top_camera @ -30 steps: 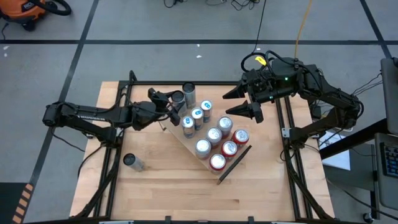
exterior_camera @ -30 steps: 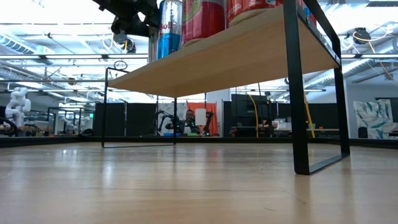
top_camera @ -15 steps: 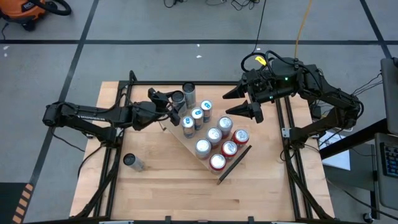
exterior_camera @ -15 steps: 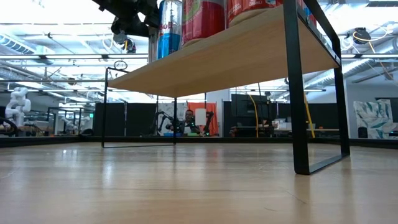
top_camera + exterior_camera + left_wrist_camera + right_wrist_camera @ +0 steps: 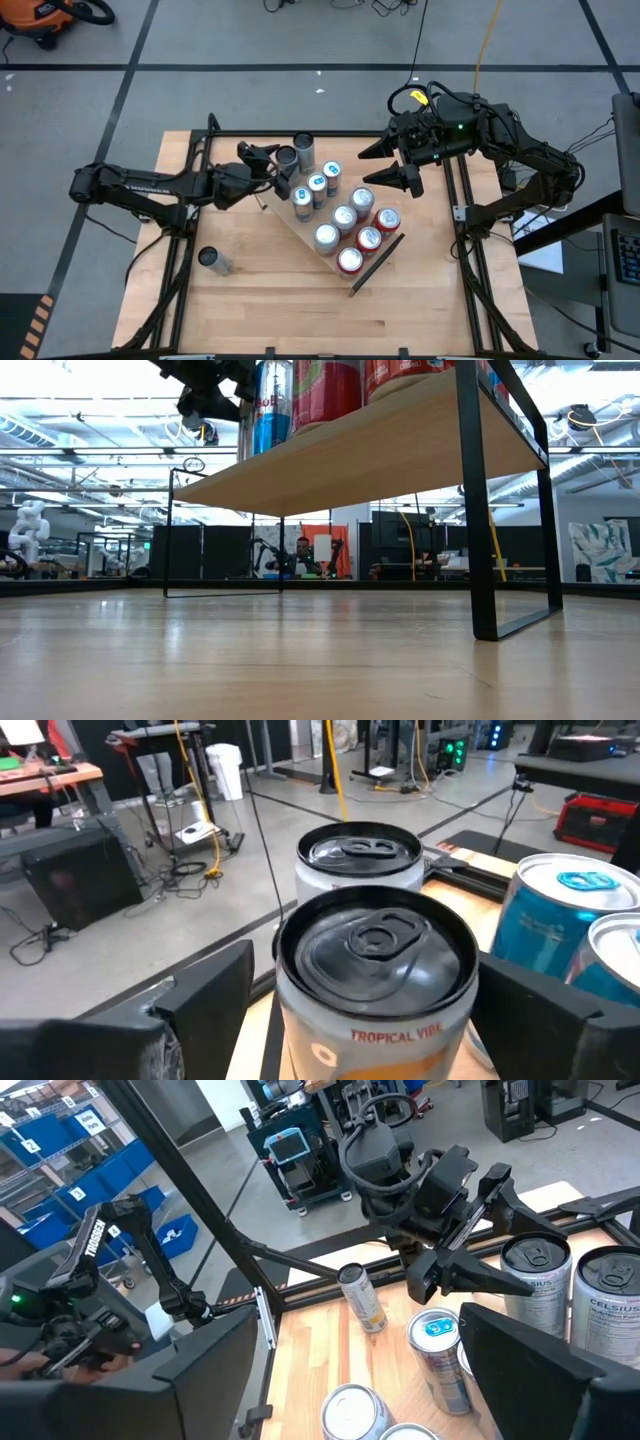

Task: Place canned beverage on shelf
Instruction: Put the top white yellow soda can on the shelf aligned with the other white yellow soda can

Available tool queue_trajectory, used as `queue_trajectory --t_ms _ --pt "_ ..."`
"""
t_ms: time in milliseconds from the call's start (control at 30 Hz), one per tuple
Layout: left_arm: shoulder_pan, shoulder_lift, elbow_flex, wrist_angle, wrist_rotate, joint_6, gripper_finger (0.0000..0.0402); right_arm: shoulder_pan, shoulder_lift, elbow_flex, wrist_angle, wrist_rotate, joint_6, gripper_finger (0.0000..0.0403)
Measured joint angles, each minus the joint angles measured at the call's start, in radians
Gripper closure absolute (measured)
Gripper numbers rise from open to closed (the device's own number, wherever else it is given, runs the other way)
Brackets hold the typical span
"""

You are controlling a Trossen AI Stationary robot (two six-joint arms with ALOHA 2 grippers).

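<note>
- Nearest you on the table [image 5: 400, 310], a lone can [image 5: 209, 259] stands upright at the front left, well apart from everything else.
- Next back, the shelf [image 5: 283, 222] sits diagonally mid-table, loaded with upright cans — red tops [image 5: 368, 238] at its near end, silver ones [image 5: 345, 216] through the middle, blue ones [image 5: 317, 185] farther up.
- From table height you see the shelf's underside [image 5: 370, 455] and its black legs [image 5: 480, 510], with can bottoms showing above the board.
- Your left gripper [image 5: 273, 160] is at the shelf's far left end, fingers spread either side of a dark-topped can [image 5: 285, 156] (labelled "TROPICAL VIBE" in the wrist view [image 5: 375, 980]).
- Look at that wrist view: the left finger [image 5: 205, 1005] stands off the can's side with a gap showing — spread, not pinching.
- Just behind it stands another dark-topped can [image 5: 358, 860], and a blue can [image 5: 560, 910] is beside it.
- Farther back, your right gripper [image 5: 398, 163] hovers off the shelf's far right side, fingers spread on nothing.
- Its wrist view looks across at the left gripper [image 5: 450, 1270] and the cans [image 5: 535, 1280] around it.
- Beyond the table — grey floor and an orange vacuum [image 5: 40, 15] in the far corner.
</note>
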Motion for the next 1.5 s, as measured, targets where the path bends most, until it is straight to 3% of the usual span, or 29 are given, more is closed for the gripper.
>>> queue_trajectory --t_ms 233,400,533,733,900,1000,1133,1400,1500 --pt "-0.012 -0.010 0.060 -0.035 0.001 0.000 0.0061 0.000 0.000 0.000 0.000 0.000 0.000 0.0081" --pt "-0.054 -0.035 0.148 -0.150 -0.010 -0.012 0.0061 0.000 0.000 0.000 -0.001 0.000 0.000 0.0081" --pt "-0.113 -0.071 0.242 -0.286 -0.076 -0.087 0.0061 0.000 0.000 0.000 -0.017 0.000 0.000 0.0081" --pt "-0.194 -0.116 0.348 -0.577 -0.132 -0.317 0.0061 0.000 0.000 0.000 -0.062 -0.001 0.017 0.0081" --pt "-0.224 -0.133 0.354 -0.901 -0.132 -0.611 0.0061 0.000 0.000 0.000 -0.108 -0.001 0.044 0.0081" --pt "-0.210 -0.118 0.354 -1.058 -0.131 -0.709 0.0061 0.000 0.000 0.000 -0.117 0.020 0.065 0.0081" --pt "-0.154 -0.103 0.354 -1.110 -0.081 -0.667 0.0061 -0.001 0.000 0.000 -0.118 0.109 0.088 0.0081" --pt "0.031 -0.096 0.351 -1.028 0.040 -0.381 0.0067 -0.005 0.000 0.000 -0.104 0.191 0.137 0.0081" --pt "0.120 -0.102 0.307 -0.939 0.161 -0.243 0.0085 -0.004 0.000 0.000 -0.102 0.224 0.148 0.0081"
